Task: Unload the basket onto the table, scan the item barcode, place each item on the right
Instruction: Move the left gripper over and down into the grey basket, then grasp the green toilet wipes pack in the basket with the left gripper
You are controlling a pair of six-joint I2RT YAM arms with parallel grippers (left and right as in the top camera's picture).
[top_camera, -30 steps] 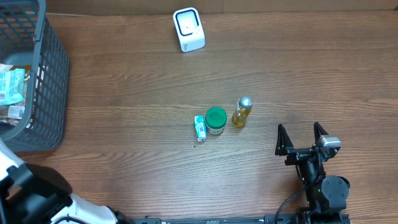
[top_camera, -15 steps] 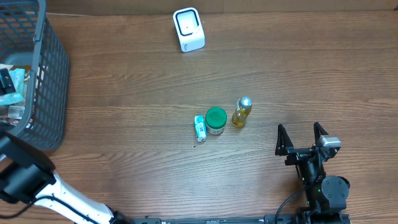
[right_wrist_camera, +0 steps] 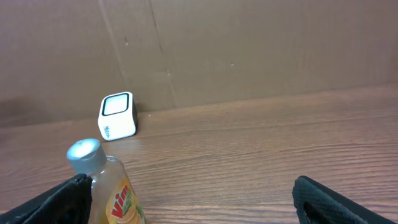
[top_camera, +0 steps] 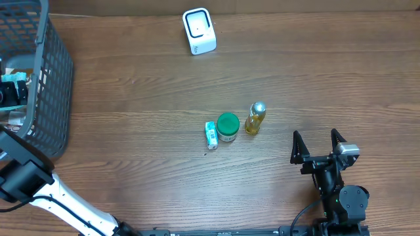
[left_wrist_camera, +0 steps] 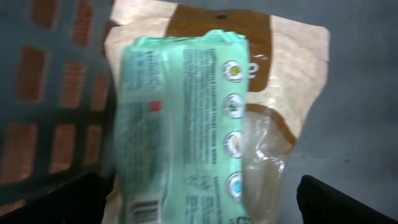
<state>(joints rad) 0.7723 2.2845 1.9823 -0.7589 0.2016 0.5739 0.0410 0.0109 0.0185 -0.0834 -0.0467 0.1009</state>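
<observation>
In the left wrist view a pale green packet (left_wrist_camera: 180, 124) with a barcode (left_wrist_camera: 142, 208) near its lower end lies on a beige and brown pouch (left_wrist_camera: 292, 81) inside the grey basket (top_camera: 49, 78). My left gripper (left_wrist_camera: 199, 208) hovers open right over the packet, one dark finger on each side, not touching it. The white scanner (top_camera: 199, 31) stands at the table's far edge and also shows as the scanner (right_wrist_camera: 117, 116) in the right wrist view. My right gripper (top_camera: 319, 148) rests open near the front right, holding nothing.
A small teal box (top_camera: 210, 134), a green-lidded jar (top_camera: 228, 127) and a yellow bottle (top_camera: 255, 118) stand mid-table; the bottle (right_wrist_camera: 109, 186) sits by my right gripper's left finger. My left arm (top_camera: 26, 180) reaches over the basket's near wall.
My left arm has come down and reached into the basket. The right arm and the items on the table have not moved.
</observation>
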